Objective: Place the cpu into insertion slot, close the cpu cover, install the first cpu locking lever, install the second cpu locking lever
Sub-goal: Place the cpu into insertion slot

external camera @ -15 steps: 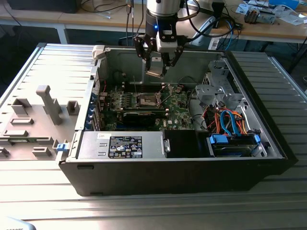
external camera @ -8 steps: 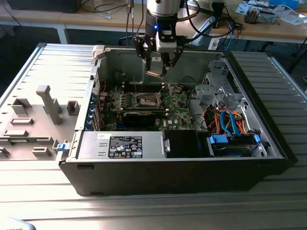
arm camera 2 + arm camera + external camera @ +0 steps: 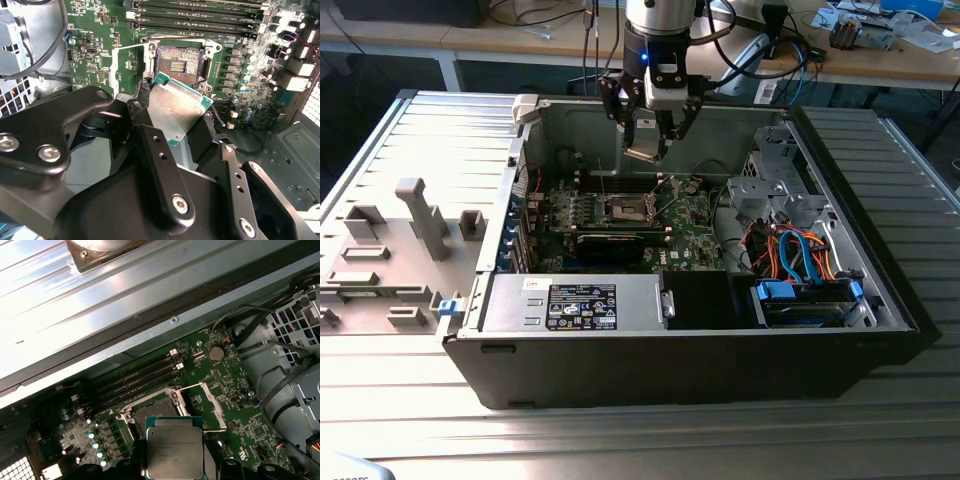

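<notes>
My gripper (image 3: pixel 645 140) hangs inside the open computer case, shut on the cpu (image 3: pixel 642 152), which is held tilted above the green board. In the second wrist view the cpu (image 3: pixel 175 107), silvery-topped with a green edge, sits between the black fingers (image 3: pixel 142 107). Just beyond it lies the insertion slot (image 3: pixel 179 62), with its dark centre exposed. The cpu cover (image 3: pixel 127 67) stands swung open beside the slot. In the first wrist view the cpu (image 3: pixel 174 452) is just short of the insertion slot (image 3: pixel 155 407), and the cpu cover (image 3: pixel 212 407) is raised.
The case wall (image 3: pixel 530 130) surrounds the board. Memory slots (image 3: pixel 140 377) run beside the socket. A power supply (image 3: pixel 575 300) lies in front, and a drive cage (image 3: pixel 770 170) and blue cables (image 3: pixel 800 250) are on the exterior view's right. Grey fixtures (image 3: pixel 420 215) stand outside on the left.
</notes>
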Tool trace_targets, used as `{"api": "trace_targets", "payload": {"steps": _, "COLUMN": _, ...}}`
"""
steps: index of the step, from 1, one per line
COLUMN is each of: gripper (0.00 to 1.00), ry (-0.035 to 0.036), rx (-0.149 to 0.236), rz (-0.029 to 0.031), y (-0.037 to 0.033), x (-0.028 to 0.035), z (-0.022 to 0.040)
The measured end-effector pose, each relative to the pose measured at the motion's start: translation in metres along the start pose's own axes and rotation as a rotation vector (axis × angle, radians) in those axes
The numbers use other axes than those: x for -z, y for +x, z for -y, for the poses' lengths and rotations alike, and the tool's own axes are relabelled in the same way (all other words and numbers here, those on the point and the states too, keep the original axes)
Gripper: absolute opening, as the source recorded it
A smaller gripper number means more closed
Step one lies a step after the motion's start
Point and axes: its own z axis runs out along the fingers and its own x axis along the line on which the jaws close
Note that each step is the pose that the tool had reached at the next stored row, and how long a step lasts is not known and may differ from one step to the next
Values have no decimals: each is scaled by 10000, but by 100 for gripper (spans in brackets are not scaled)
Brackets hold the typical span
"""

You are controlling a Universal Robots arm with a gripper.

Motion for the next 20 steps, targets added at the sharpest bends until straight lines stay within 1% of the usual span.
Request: {"api": "trace_targets", "payload": {"steps": 20, "gripper": 54, "ry": -1, "rx": -143, "rz": 2, "y": 0, "x": -10, "z": 0}}
